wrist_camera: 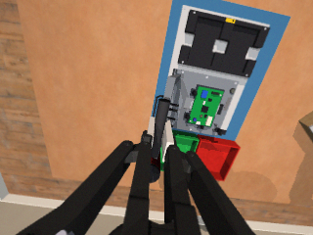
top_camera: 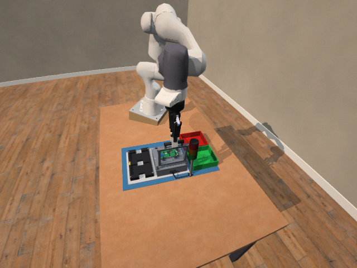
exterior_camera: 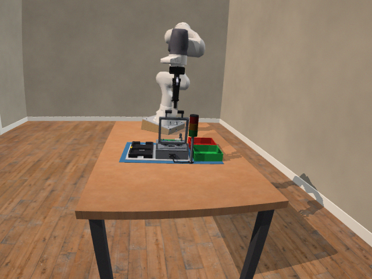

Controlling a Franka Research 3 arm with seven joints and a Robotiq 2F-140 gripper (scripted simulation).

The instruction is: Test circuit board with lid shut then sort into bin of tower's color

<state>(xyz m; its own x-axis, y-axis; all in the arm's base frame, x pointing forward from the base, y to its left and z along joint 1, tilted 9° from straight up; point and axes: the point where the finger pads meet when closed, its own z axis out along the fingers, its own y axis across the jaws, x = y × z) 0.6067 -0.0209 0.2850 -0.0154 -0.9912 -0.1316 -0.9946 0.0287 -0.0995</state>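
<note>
The green circuit board (top_camera: 172, 153) lies face up on the tester's plate (top_camera: 170, 162); it also shows in the wrist view (wrist_camera: 207, 107), with its white connector end toward the bins. The tester's lid (exterior_camera: 173, 127) stands raised above the plate. My gripper (top_camera: 173, 139) points straight down and is shut on the lid's black handle (exterior_camera: 174, 111) at the lid's top edge. The handle also shows between my fingertips in the wrist view (wrist_camera: 160, 124). The black tray (top_camera: 140, 162) lies left of the tester with both pockets empty. The signal tower (top_camera: 192, 149) shows no bright light.
The red bin (top_camera: 193, 137) and the green bin (top_camera: 203, 157) stand right of the tester on the blue mat (top_camera: 170, 173), behind the tower. The robot's base (top_camera: 146, 110) stands at the table's far end. A black cable (top_camera: 177, 174) loops in front of the tester.
</note>
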